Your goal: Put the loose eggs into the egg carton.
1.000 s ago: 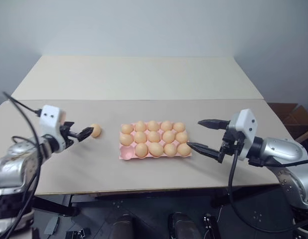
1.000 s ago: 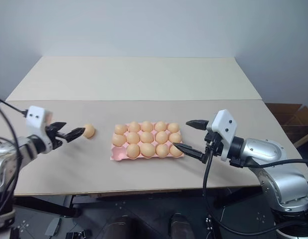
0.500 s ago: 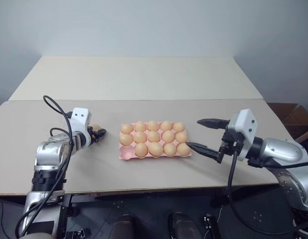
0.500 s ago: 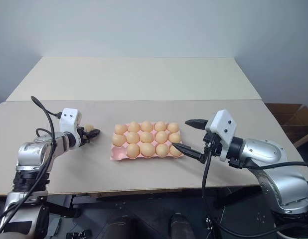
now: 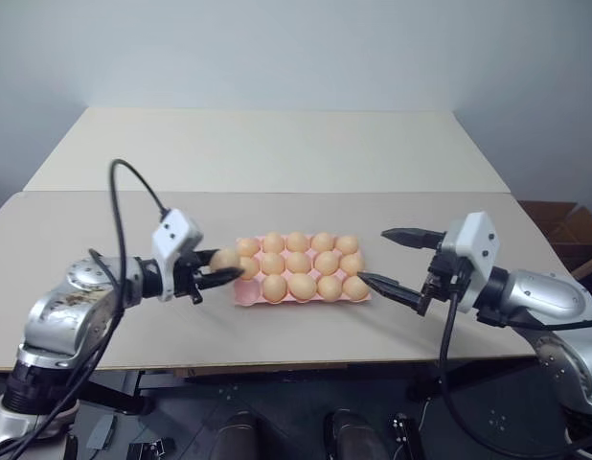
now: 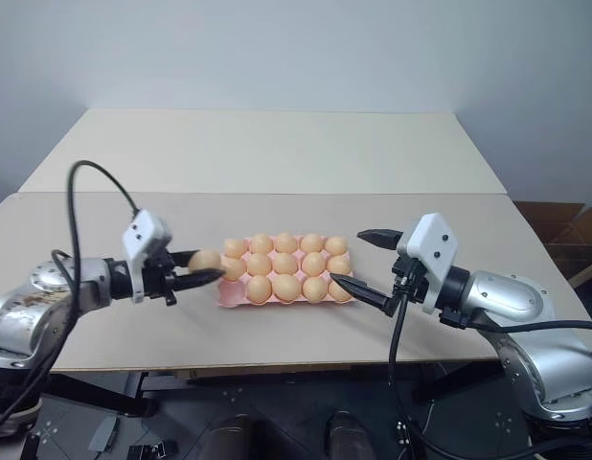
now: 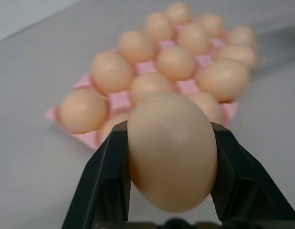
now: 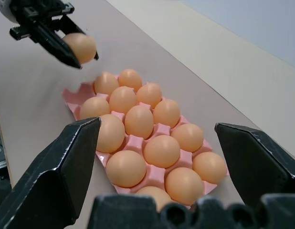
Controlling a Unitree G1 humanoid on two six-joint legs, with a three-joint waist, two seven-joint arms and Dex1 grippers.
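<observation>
- Beige table (image 5: 277,153) under a plain pale wall; pink carton (image 5: 240,295) sits near the front edge, between the two arms.
- Carton holds fourteen eggs by count; the near-left corner cell looks bare.
- Left gripper (image 5: 222,267) is clamped on one egg (image 5: 224,259), held off the table just beside the carton's left end.
- Left wrist view: egg (image 7: 172,150) sits squarely between the two black fingers (image 7: 102,181), one pressing each side, its tip poking out past them; carton lies beyond, lower down.
- Right gripper (image 5: 397,259) hangs just off the carton's right end, jaws spread wide, nothing in them.
- Right wrist view: filled cells lie between and beyond its parted fingers (image 8: 66,167); the other gripper with its egg (image 8: 80,46) shows past the far end of the carton (image 8: 73,98).
</observation>
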